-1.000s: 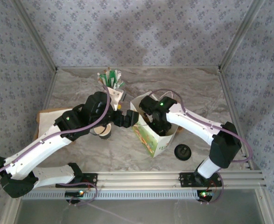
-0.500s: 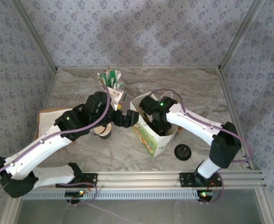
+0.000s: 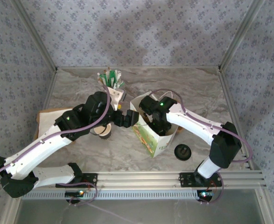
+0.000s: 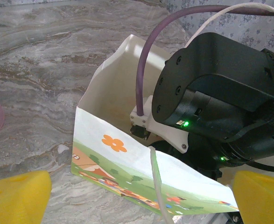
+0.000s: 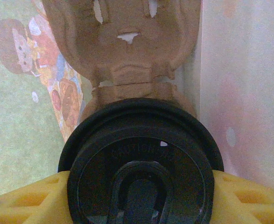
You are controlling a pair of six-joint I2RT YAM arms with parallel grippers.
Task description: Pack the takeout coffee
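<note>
1. Right claw (image 5: 137,205) is grasping the takeout coffee (image 5: 139,154). In the right wrist view there's a yellow finger (image 5: 20,200) pressed against each side of the black lid.
2. So the coffee is down inside the white bag (image 5: 242,70), held in that grip and filling the lower half of the wrist view. Only the lid shows, so I can't tell if the cup's bottom is resting on anything.
3. Right above the lid in that same view there's a brown pulp cup carrier (image 5: 127,46), also in the bag. It's close to the lid's rim, but I can't tell whether it's touching.
4. From the top camera the bag stands upright near the middle of the frame, with the right arm's wrist reaching down into its mouth.
5. Left claw (image 4: 137,200) is released, fingers spread wide at the two lower corners of the left wrist view. The bag's cartoon-printed side is just in front of it.
6. A loose black lid (image 3: 183,152) lies on the tabletop (image 3: 197,93), lower right of the bag and apart from it.
7. A round cup-like thing (image 3: 104,132) peeks out from under the left arm, left of the bag.
8. A holder of sticks (image 3: 111,80) stands above centre, toward the back wall.
</note>
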